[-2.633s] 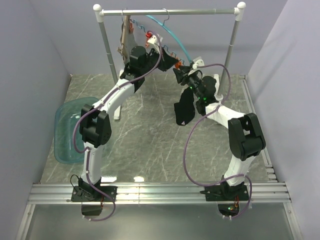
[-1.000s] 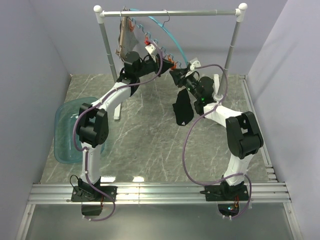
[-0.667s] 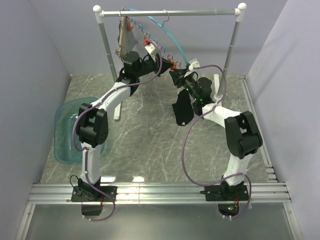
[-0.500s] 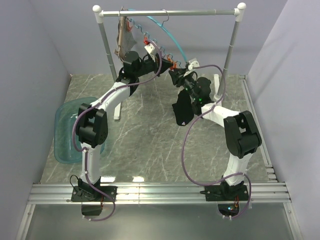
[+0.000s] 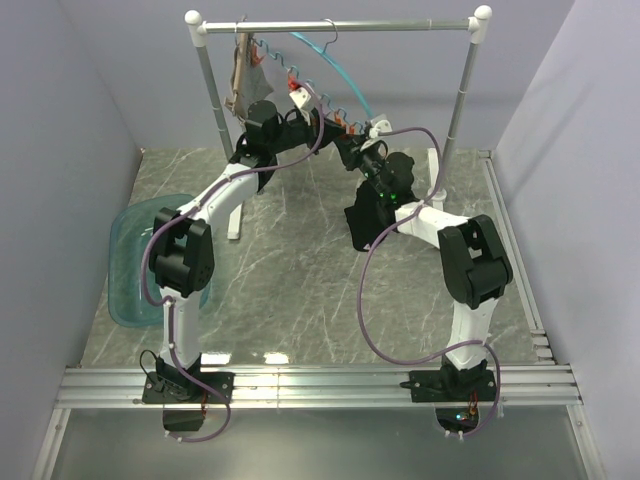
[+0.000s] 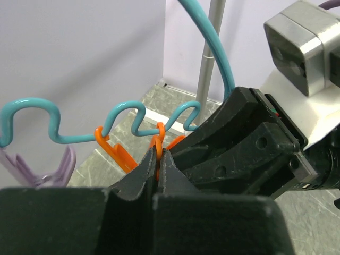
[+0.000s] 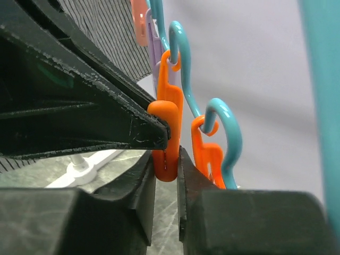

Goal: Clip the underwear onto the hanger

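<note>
The teal hanger [image 5: 335, 60] hangs from the rail, with orange clips along its wavy lower edge [image 6: 127, 114]. My left gripper [image 5: 328, 125] is shut on the top of an orange clip [image 6: 155, 146]. My right gripper [image 5: 348, 143] meets it from the right. In the right wrist view that clip's lower end [image 7: 169, 122] sits between my nearly shut fingertips [image 7: 166, 175], below the left gripper's fingers [image 7: 106, 127]. The black underwear [image 5: 365, 215] lies on the floor below my right gripper. No fabric shows in the left wrist view.
The metal rail [image 5: 400, 23] stands on two posts at the back. A brown wooden hanger with grey cloth [image 5: 245, 75] hangs at its left end. A teal basin [image 5: 135, 260] lies on the floor at the left. A purple clip [image 6: 42, 170] hangs left of the orange ones.
My right gripper has moved left and down, closing on the left gripper at the clip. The left gripper and hanger have shifted slightly left.
</note>
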`<state>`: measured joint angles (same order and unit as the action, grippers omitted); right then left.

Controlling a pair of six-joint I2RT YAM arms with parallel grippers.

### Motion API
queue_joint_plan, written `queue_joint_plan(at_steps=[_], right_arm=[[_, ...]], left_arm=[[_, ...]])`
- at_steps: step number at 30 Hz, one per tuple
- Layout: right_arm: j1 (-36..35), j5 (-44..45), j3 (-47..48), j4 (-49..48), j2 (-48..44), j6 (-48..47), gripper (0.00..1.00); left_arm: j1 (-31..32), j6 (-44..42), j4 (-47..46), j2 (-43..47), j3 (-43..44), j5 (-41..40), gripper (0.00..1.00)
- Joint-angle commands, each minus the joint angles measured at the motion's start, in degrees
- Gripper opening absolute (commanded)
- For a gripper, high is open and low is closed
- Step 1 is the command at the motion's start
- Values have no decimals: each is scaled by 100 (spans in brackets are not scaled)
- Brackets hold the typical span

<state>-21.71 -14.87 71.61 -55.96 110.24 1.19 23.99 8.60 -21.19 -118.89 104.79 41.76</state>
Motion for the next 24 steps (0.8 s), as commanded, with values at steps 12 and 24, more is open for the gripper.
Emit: queue_joint_plan(at_steps=[12,24], right_arm=[[-43,90,248,-547,147,-66,0],[-70,98,221,-565,112,-66,0]], left_arm=[[-8,440,687,-20,269,-1,50],[-61,581,704,-231,437,-572,49]])
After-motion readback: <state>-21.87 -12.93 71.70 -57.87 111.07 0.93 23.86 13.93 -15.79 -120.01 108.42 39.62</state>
